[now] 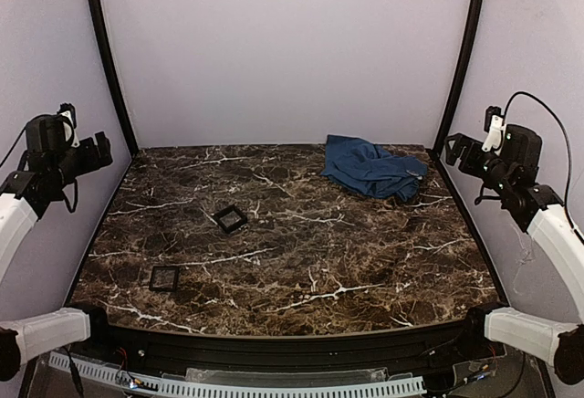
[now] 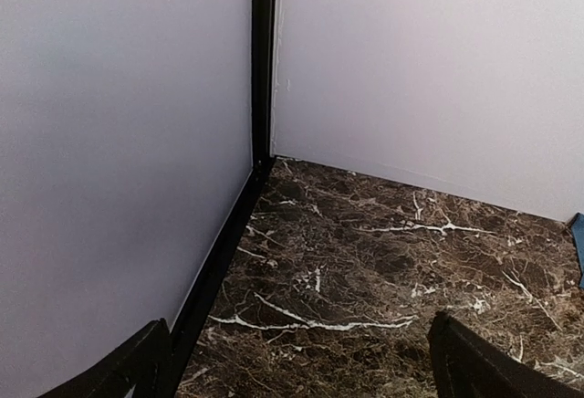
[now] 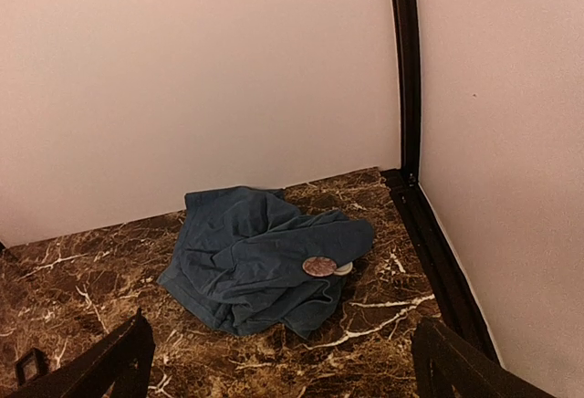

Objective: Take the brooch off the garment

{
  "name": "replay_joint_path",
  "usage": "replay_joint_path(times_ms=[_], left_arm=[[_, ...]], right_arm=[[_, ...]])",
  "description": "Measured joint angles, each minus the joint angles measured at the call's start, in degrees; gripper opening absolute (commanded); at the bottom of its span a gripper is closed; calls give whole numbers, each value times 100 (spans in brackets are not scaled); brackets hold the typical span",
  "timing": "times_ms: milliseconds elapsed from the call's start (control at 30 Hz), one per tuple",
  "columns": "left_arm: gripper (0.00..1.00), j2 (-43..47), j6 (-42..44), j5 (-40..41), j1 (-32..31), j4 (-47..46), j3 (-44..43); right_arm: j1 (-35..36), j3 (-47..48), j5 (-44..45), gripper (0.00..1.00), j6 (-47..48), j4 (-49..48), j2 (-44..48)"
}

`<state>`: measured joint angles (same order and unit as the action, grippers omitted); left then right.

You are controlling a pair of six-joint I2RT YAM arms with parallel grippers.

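The brooch (image 3: pixel 321 267) sat on the blue garment (image 3: pixel 246 252), a small round piece with a pale edge. It lay on the fold of the garment nearest the right side wall (image 3: pixel 511 142), and in the top view I could make it out only as a light speck.

From the right wrist camera it lay ahead of the right claw (image 3: pixel 283 325), a little right of the middle of the gap between the two black fingers (image 3: pixel 119 361) and well apart from them. That claw stood wide open with nothing between its fingers. It hung in the air off the garment's right side, close to the wall and clear of the cloth.

The garment itself was bunched in a heap on the marble table (image 1: pixel 301 261), with the back wall (image 1: pixel 292 42) just behind it.

The left claw (image 2: pixel 301 325) hung far from the garment on the opposite side, also spread open and empty. Only a sliver of the garment's blue showed at the right edge of its view.

Two small black square trays (image 1: pixel 230 220) (image 1: pixel 164 277) lay on the table to the left of the garment and nearer the arm bases, both well apart from it.
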<state>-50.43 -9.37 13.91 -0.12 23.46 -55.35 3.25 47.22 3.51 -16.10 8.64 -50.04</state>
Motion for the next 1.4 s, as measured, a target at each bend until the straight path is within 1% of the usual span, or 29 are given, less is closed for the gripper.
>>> replay_joint_path(times_ms=[233, 367, 467, 600, 833, 1067, 1167, 1333, 1400], left_arm=[[100, -201, 61, -2, 0, 105, -205], [100, -205, 184, -212, 0, -42, -175], [100, -205, 243, -490, 0, -304, 4], [100, -286, 251, -833, 0, -376, 208], [100, -313, 251, -1165, 0, -402, 306], [100, -229, 247, -1270, 0, -452, 376], [100, -229, 245, -1296, 0, -457, 378], [100, -229, 243, -1305, 0, -459, 378], [100, -232, 243, -1307, 0, -459, 378]], right_arm=[[13, 55, -308, 97, 212, 170, -2], [164, 243, -466, 96, 216, 162, -238], [400, 385, -509, 94, 155, 120, -667], [551, 566, -509, 92, -81, 79, -1512], [546, 1088, -289, 89, -417, 72, -3075], [485, 1840, -247, 83, -595, 48, -4343], [444, 1996, -238, 80, -669, 44, -4723], [236, 2050, -258, 69, -837, 52, -5132], [96, 2024, -356, 67, -876, 28, -5182]])
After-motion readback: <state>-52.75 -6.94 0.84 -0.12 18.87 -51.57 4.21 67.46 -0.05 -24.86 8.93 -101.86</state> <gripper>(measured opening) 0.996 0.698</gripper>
